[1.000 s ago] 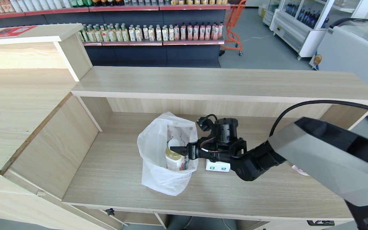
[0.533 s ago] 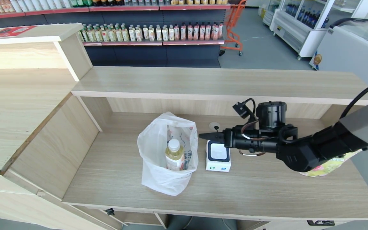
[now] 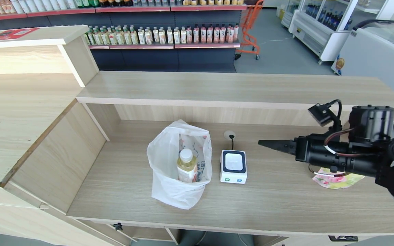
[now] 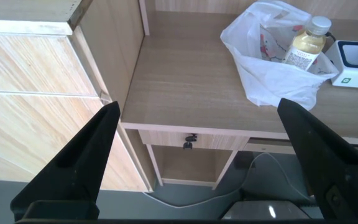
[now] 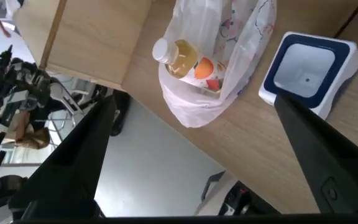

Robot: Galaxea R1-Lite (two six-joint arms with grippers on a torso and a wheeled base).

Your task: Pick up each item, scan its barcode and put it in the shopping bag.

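Note:
A white shopping bag (image 3: 169, 184) stands open on the lower counter with a yellow-drink bottle (image 3: 186, 166) upright inside it. Just right of the bag lies the white barcode scanner (image 3: 233, 166), face up. My right gripper (image 3: 262, 142) hovers open and empty right of the scanner, pointing toward it. Under that arm lies a yellow and pink snack packet (image 3: 337, 180). The right wrist view looks past the right gripper (image 5: 192, 101) at the bag (image 5: 247, 37), bottle (image 5: 182, 59) and scanner (image 5: 306, 65). My left gripper (image 4: 197, 106) is open off the counter's front edge, with the bag (image 4: 272, 74) beyond it.
A raised wooden ledge (image 3: 234, 85) runs along the back of the counter (image 3: 268, 205), and a slanted side panel (image 3: 63, 153) closes the left. The scanner's cable enters a hole (image 3: 230, 134) behind it. Store shelves of bottles stand beyond.
My right gripper has pulled back to the right, out of the bag and past the scanner, leaving the bottle standing in the bag. The snack packet has come further into sight under the arm.

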